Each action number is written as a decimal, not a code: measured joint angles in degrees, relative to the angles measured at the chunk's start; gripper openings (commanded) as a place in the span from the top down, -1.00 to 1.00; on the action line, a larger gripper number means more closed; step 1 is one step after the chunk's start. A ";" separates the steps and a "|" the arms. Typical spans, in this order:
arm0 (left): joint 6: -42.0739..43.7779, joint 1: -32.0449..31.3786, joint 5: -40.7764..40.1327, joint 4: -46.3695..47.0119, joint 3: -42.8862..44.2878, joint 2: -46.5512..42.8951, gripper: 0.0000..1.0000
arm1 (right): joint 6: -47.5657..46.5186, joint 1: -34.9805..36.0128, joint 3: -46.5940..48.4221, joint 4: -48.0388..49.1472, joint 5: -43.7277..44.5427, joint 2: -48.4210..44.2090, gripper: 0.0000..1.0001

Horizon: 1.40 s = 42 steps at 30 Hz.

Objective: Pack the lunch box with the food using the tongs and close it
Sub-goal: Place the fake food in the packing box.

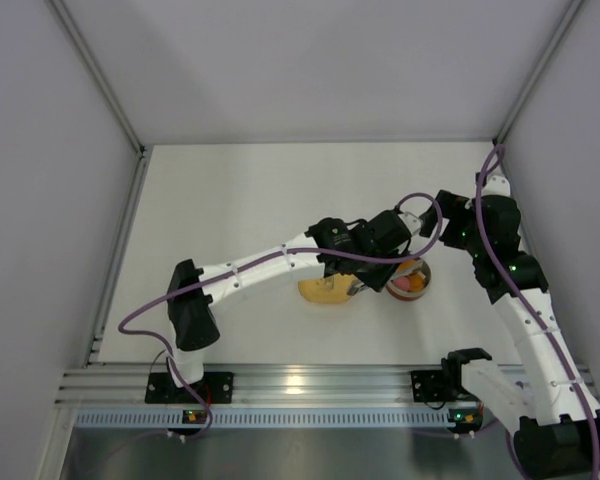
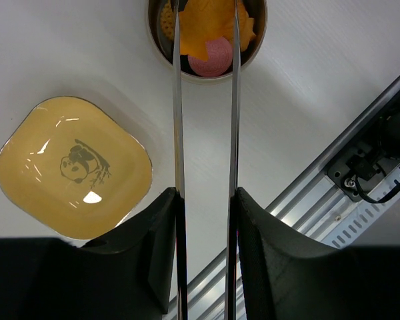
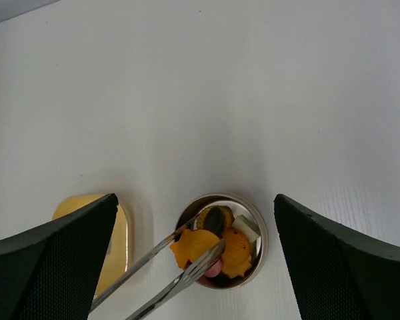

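Observation:
My left gripper (image 2: pixel 205 200) is shut on the tongs (image 2: pixel 178 127), one silver arm against each finger. The tong tips reach into the lunch box (image 3: pixel 261 235), a small round steel container, with an orange food piece (image 3: pixel 195 245) between them. More food lies inside: another orange piece (image 3: pixel 239 252), a dark brown one (image 3: pixel 217 217) and a pink one (image 2: pixel 213 59). My right gripper (image 3: pixel 195 197) hangs open above the lunch box with nothing between its fingers. From above, the lunch box (image 1: pixel 412 281) sits right of the left gripper (image 1: pixel 365 270).
A yellow rounded-square dish (image 2: pixel 73 167) with a panda print sits just left of the lunch box, with no food in it; from above the dish (image 1: pixel 323 292) lies partly under the left arm. The aluminium rail (image 2: pixel 360 147) runs along the near table edge.

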 measured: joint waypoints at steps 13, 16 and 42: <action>0.87 -0.24 0.02 0.26 2.60 4.79 0.34 | -0.02 0.00 0.00 -0.02 0.13 -0.02 -0.99; 0.90 -0.28 -0.50 0.35 3.13 5.29 0.32 | -0.07 -0.02 0.00 -0.17 0.74 -0.02 -0.99; 1.14 -0.57 -3.30 0.39 3.89 6.05 -0.05 | -0.46 -0.02 0.00 -0.17 1.51 -0.02 -0.99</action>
